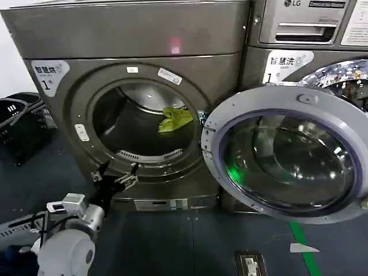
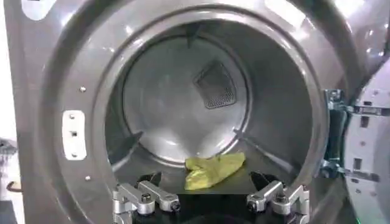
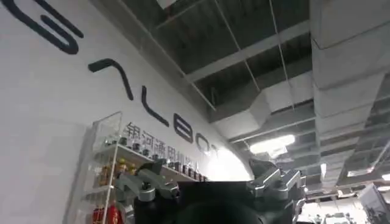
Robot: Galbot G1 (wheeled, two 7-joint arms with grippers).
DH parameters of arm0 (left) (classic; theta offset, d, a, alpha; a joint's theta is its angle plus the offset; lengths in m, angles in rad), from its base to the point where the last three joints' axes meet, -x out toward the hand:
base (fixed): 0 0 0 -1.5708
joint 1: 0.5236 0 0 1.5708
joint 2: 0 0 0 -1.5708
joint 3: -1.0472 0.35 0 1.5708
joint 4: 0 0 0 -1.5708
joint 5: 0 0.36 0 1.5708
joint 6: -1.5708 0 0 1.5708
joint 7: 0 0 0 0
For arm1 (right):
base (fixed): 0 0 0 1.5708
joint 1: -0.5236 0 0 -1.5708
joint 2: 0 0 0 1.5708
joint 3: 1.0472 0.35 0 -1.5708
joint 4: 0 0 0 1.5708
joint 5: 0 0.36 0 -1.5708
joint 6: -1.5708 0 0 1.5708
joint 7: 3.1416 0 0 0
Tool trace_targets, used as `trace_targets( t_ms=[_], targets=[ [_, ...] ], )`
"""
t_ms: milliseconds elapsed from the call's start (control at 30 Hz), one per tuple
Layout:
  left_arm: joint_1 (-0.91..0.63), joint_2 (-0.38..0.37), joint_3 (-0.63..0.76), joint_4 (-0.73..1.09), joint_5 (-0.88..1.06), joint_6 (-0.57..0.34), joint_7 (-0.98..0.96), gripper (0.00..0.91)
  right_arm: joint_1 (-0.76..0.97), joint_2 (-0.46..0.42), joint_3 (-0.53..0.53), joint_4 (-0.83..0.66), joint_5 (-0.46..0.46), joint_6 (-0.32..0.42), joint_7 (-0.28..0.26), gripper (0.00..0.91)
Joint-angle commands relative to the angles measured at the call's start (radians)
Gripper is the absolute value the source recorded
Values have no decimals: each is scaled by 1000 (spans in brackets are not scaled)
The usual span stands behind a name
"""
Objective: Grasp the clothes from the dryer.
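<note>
The clothes (image 1: 175, 119), a small yellow-green piece of fabric, lie on the floor of the dryer's drum toward its right side; in the left wrist view the clothes (image 2: 212, 170) rest just inside the round opening. The dryer (image 1: 132, 40) is dark bronze-grey with its porthole open. My left gripper (image 1: 117, 175) hangs open in front of the lower left rim of the opening, outside the drum and short of the fabric; the left gripper (image 2: 208, 182) holds nothing. My right gripper (image 3: 206, 173) is open, pointing up at a wall and ceiling.
The dryer's silver-rimmed glass door (image 1: 287, 158) is swung wide open to the right, blocking the space there. A second machine (image 1: 310, 34) stands to the right. Dark baskets (image 1: 20, 121) sit on the floor at the left. A green floor line (image 1: 302, 244) runs at the lower right.
</note>
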Motion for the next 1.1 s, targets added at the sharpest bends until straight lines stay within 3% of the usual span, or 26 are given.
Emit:
trace_targets(
  t_ms=[33, 1100],
  targets=[
    [-5, -1, -1, 1, -1, 0, 0, 907, 1, 0, -1, 3, -1, -1, -2, 907],
    [-4, 2, 1, 2, 3, 5, 1, 907, 7, -3, -9, -1, -6, -3, -16, 907]
  ],
)
